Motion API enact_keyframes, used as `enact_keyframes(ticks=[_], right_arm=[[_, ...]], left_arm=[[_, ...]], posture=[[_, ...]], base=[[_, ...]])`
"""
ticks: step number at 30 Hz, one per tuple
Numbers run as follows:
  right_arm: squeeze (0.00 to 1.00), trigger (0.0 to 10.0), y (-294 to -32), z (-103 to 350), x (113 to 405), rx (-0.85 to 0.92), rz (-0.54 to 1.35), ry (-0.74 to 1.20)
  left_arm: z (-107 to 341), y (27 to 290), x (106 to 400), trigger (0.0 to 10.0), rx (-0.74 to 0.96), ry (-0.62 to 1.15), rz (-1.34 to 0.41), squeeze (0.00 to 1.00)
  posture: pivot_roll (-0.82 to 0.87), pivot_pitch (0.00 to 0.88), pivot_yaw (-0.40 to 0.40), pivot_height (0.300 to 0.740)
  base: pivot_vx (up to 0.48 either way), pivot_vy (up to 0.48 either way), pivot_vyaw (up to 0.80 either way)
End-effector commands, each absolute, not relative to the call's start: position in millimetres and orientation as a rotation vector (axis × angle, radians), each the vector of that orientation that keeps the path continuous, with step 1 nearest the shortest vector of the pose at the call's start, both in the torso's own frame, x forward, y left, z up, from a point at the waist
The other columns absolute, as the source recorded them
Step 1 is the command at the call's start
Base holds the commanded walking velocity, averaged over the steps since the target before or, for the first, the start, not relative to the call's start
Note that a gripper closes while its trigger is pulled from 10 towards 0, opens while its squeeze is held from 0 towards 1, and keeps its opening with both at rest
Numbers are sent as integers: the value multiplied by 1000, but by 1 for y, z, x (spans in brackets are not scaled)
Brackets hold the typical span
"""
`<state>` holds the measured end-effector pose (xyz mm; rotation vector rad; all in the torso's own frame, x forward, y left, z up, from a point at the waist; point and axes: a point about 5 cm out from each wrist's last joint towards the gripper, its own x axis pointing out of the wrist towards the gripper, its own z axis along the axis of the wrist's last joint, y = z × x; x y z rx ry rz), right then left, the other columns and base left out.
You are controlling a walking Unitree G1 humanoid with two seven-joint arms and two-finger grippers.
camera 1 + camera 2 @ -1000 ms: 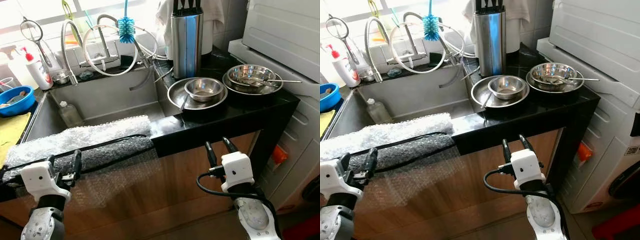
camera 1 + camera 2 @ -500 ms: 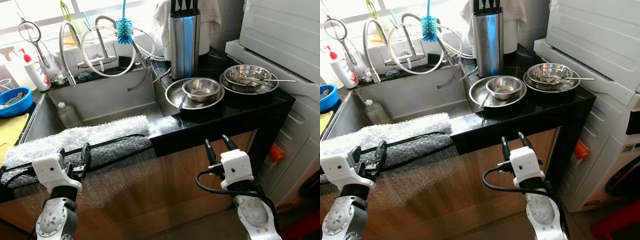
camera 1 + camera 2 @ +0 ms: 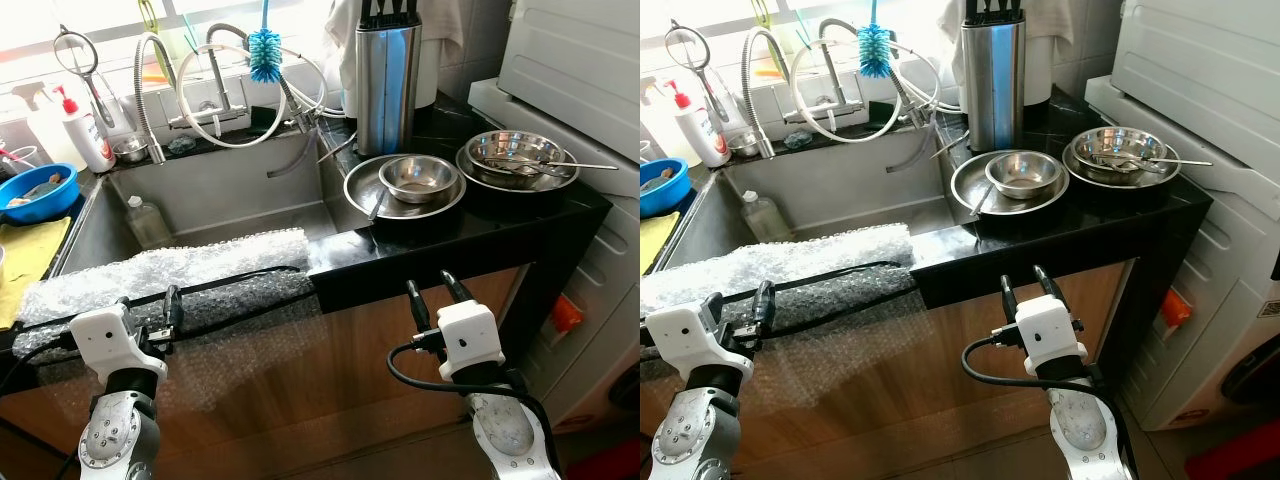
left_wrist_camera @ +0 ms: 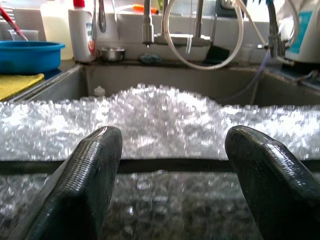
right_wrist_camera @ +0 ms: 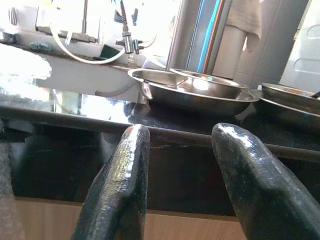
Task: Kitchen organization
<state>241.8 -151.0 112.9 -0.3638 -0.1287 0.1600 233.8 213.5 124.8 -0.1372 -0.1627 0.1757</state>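
- Left gripper (image 3: 148, 312) open, just in front of bubble wrap (image 3: 170, 272) on sink (image 3: 230, 195) edge.
- Right gripper (image 3: 432, 291) open, below black counter (image 3: 480, 225) holding steel bowls (image 3: 418, 178).

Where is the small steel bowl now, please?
In the left eye view, the small bowl sits inside a wide steel dish on the black counter, right of the sink and just in front of the knife block.
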Motion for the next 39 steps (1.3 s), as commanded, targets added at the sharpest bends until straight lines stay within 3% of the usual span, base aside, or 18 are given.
enact_keyframes(ticks=[1,39], right_arm=[[0,10000,-146,113,242,-352,177,-138],[0,10000,-142,114,243,-356,191,-149]], left_arm=[[123,216,235,10000,-133,-155,195,0],[127,216,245,10000,-135,-187,193,0]], posture=[[-86,0,131,740],[-86,0,132,740]], base=[[240,0,0],[307,0,36]])
